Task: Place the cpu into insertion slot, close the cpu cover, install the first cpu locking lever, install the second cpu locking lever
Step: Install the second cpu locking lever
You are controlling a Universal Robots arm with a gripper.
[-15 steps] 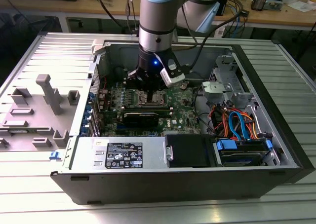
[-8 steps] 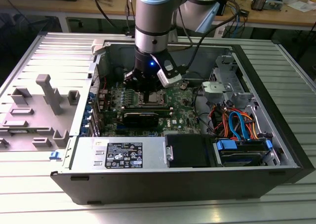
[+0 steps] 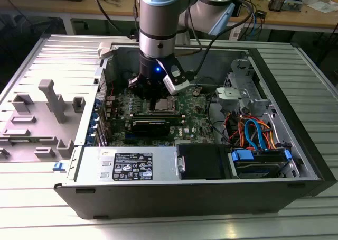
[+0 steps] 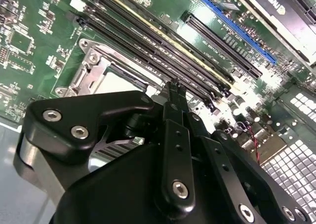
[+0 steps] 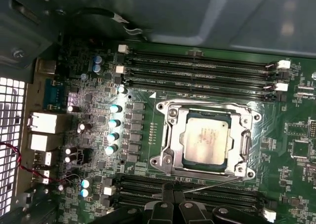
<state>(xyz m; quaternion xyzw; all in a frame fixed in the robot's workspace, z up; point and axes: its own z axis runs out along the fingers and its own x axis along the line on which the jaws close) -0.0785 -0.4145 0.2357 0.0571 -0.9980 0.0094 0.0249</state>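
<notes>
So the grey Universal Robots arm is reaching straight down into an open black desktop tower case [image 3: 296, 160] lying on its side on a ribbed metal table [image 3: 47, 208]. Its black gripper [image 5: 171, 188] hangs low over the green motherboard [image 5: 296, 194], just beside the CPU socket.

In the first wrist view, the cpu [image 5: 206, 139], a small flat square chip with a dull silver-grey metal top, is already sitting in the insertion slot [image 5: 245, 147], the square socket with the silvery rim. The cpu cover [image 5: 170, 147], a thin silvery frame plate with the centre cut out, looks folded down around the chip, with the chip's top showing through the opening. A thin silvery wire locking lever [image 5: 210, 183] runs along the socket edge nearest the gripper, and the fingertips are right at its end. Whether they actually touch it, I can't say.

The second wrist view has the black fingers [image 4: 170, 103] drawn together to a narrow point, nothing visibly pinched between them, tip hovering between the socket and the long black memory slots [image 4: 148, 41].

Off to the exterior view's left, a grey plastic fixture tray [image 3: 31, 131] sits on the table.
</notes>
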